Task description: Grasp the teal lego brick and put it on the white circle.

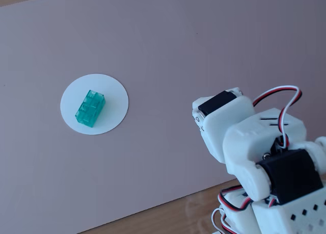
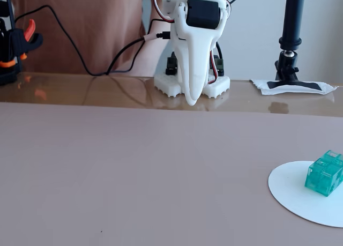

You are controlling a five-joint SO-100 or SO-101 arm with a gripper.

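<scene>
The teal lego brick (image 1: pixel 90 108) lies studs up on the white circle (image 1: pixel 114 99), near the disc's middle, on the pink mat. In another fixed view the brick (image 2: pixel 324 172) sits on the circle (image 2: pixel 292 189) at the lower right. My gripper (image 2: pixel 192 98) hangs folded at the arm's base, pointing down. Its jaws are together and hold nothing, and it is far from the brick. In a fixed view the arm's white body (image 1: pixel 239 137) shows at the lower right, with the gripper's head nearer the middle.
A pink mat (image 1: pixel 178 50) covers most of the wooden table (image 2: pixel 80 88). Behind the arm's base stand a black camera pole (image 2: pixel 292 31) on white tape (image 2: pixel 292 86), a black cable (image 2: pixel 80 58) and an orange-black clamp (image 2: pixel 19 42) at the left.
</scene>
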